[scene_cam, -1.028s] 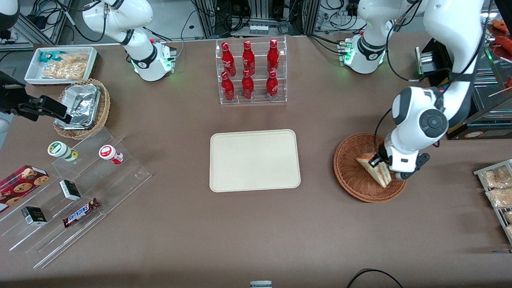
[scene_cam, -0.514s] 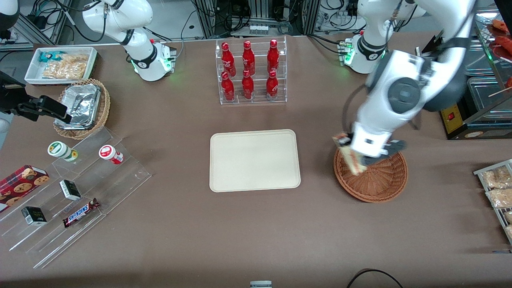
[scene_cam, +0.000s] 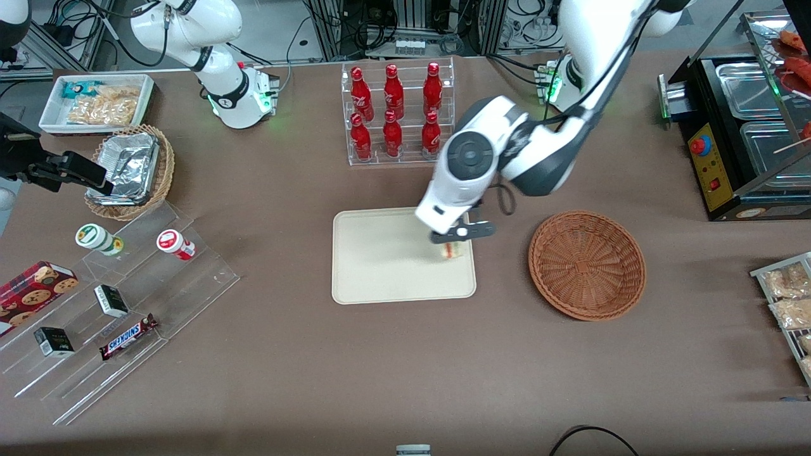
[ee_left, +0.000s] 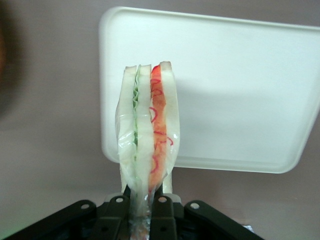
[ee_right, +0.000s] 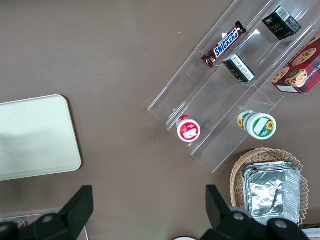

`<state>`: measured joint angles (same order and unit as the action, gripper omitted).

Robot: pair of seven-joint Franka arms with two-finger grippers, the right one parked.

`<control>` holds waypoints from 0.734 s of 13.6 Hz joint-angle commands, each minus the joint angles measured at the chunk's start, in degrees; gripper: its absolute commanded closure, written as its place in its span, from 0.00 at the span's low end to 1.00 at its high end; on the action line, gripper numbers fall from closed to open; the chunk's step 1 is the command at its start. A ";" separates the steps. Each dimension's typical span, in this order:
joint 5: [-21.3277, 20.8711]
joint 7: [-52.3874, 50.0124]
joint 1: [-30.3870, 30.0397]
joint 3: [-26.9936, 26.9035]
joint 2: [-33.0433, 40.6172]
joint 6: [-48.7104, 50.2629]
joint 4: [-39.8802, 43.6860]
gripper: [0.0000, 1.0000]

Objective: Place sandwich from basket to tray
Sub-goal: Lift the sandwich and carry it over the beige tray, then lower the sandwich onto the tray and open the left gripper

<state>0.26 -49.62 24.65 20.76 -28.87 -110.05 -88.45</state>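
Note:
My left gripper (scene_cam: 451, 244) is shut on the sandwich (scene_cam: 451, 251), a wrapped wedge of white bread with green and red-orange filling (ee_left: 148, 129). It holds the sandwich above the cream tray (scene_cam: 380, 259), over the tray's edge nearest the basket. The tray also shows in the left wrist view (ee_left: 240, 85), below the hanging sandwich. The reddish-brown wicker basket (scene_cam: 587, 264) sits beside the tray toward the working arm's end, with nothing in it.
A clear rack of red bottles (scene_cam: 396, 114) stands farther from the front camera than the tray. A tiered acrylic stand with snacks (scene_cam: 120, 304), a lighter wicker basket with foil containers (scene_cam: 131, 170) and a white bin (scene_cam: 95, 101) lie toward the parked arm's end.
The gripper lifted the sandwich out of the basket and carried it sideways to above the tray's edge. The basket now holds nothing.

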 commanded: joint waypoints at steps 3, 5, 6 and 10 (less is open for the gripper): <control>-0.52 -0.39 5.93 -0.90 -7.07 -10.07 3.46 0.92; -2.26 -0.48 6.54 -0.90 -9.09 -13.60 3.29 0.92; -3.41 -0.74 6.55 -0.90 -10.14 -14.31 3.37 0.92; -7.46 -4.87 6.55 -0.90 -12.78 -17.38 3.46 0.92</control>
<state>-5.25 -52.03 30.44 20.22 -39.96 -126.33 -86.93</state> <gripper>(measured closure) 0.859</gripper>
